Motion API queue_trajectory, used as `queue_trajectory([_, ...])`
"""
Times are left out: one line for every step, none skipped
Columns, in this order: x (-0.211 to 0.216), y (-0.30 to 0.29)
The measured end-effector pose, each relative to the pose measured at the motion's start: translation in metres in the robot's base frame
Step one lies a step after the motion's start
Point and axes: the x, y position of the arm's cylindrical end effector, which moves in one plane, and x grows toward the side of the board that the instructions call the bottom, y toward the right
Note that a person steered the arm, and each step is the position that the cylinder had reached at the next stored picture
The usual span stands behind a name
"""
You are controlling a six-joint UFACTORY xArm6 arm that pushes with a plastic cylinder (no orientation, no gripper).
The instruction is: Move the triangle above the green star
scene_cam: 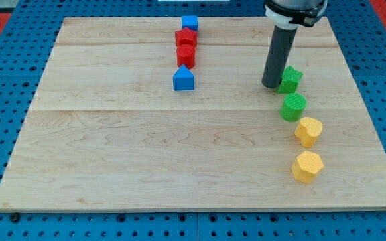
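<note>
And here we are over the pale wooden board, with my tip planted right against the view's-left flank of the green star-shaped plastic block, touching it or as near as makes no difference. The job is to get the blue triangle-topped plastic block above that star, and the triangle sits well off to the star's left, about level with it, so the step in hand is really a repositioning: I judge the tip wants to come away from the star without nudging it, swing round to the triangle's far left and slightly lower side, then drive it rightward and upward in a shallow diagonal so it ends in the bare wood above the star. Careful with the red blocks stacked in a column just above the triangle (a blue cube caps that line), because a steep push would plough into them. Below the star sit a green cylinder and yellow heart-shaped and hexagonal blocks, out of the way. The dark rod stands upright, no jaws to speak of, holding nothing.
</note>
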Motion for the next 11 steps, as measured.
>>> queue_trajectory([0.055, -0.074])
queue_trajectory([0.065, -0.184])
queue_trajectory([0.012, -0.184])
queue_trajectory([-0.001, -0.125])
queue_trajectory([-0.015, -0.098])
queue_trajectory([0.02, -0.13])
queue_trajectory([-0.034, -0.167])
queue_trajectory([-0.049, -0.13])
queue_trajectory([-0.049, -0.084])
queue_trajectory([-0.049, -0.093])
queue_trajectory([-0.03, -0.103])
